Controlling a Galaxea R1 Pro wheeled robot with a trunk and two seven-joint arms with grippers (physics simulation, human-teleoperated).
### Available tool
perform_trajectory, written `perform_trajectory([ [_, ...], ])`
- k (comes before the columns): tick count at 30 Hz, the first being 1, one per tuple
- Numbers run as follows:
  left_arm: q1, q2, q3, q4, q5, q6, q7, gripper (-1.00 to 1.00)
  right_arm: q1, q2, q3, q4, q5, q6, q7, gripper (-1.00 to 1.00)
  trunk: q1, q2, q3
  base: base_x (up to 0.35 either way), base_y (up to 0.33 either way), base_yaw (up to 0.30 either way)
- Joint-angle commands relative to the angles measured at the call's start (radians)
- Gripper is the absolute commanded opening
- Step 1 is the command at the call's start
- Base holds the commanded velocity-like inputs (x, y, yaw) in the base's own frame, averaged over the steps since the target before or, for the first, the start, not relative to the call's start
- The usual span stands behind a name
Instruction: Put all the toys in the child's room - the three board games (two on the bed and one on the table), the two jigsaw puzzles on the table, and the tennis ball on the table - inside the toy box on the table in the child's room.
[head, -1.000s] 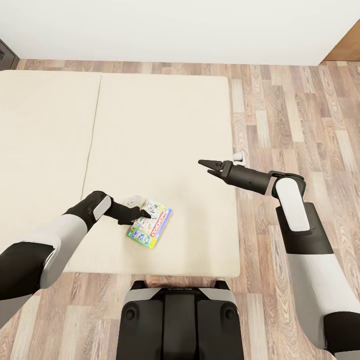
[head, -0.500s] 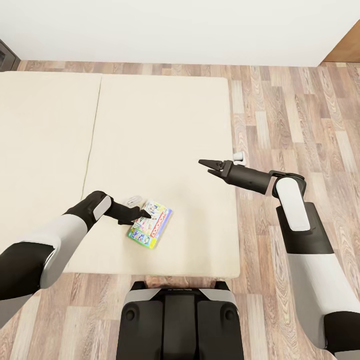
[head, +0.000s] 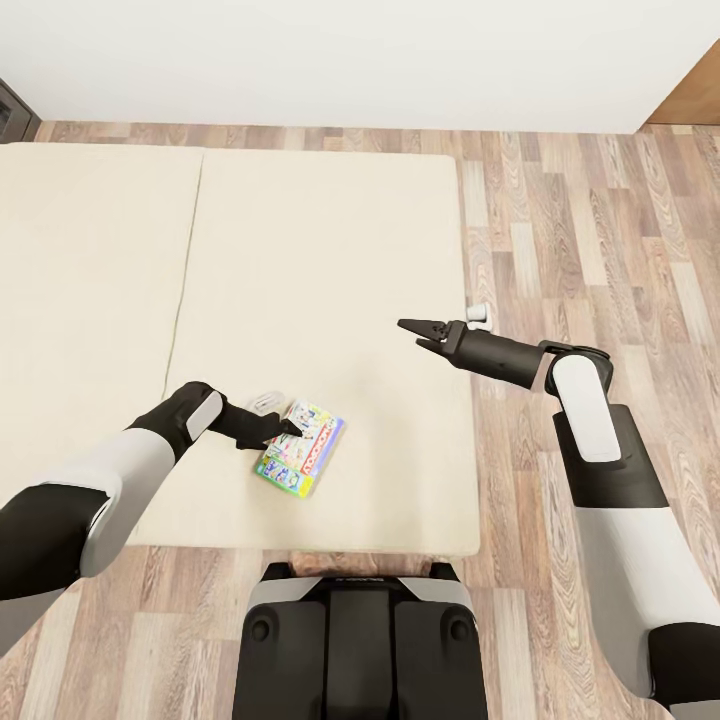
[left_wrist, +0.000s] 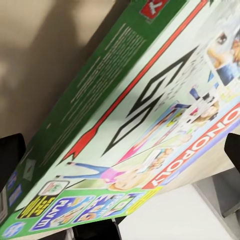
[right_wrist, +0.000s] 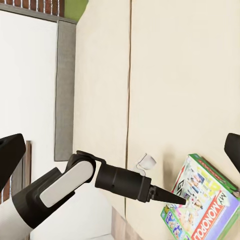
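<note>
Beige bed (head: 300, 250), near edge: left gripper (head: 287, 428) gripped green-edged board game (head: 302, 450) by its edge, tilted, probably for lifting. Right gripper (head: 420, 331) hovered open, empty, out of the way.

Head camera looks steeply down over the bed (head: 300, 250). Left wrist camera sits very close above the board game (left_wrist: 150, 115), between its fingers. Right wrist camera views that same board game from farther off
</note>
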Motion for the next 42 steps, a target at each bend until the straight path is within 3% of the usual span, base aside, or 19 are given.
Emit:
perform_trajectory([
  [1,0.0,0.001,-0.008,-0.001,0.006,0.003,-0.003,1.0,-0.001,-0.001,0.0,0.0,0.01,0.002,0.01,1.0,0.0,-0.001,-0.001,0.0,0.0,0.0],
  [42,0.0,-0.005,-0.008,-0.011,0.006,0.002,-0.002,1.0,-0.002,-0.001,0.002,0.002,0.011,0.002,0.01,1.0,0.0,-0.001,-0.001,0.0,-0.107,0.0],
])
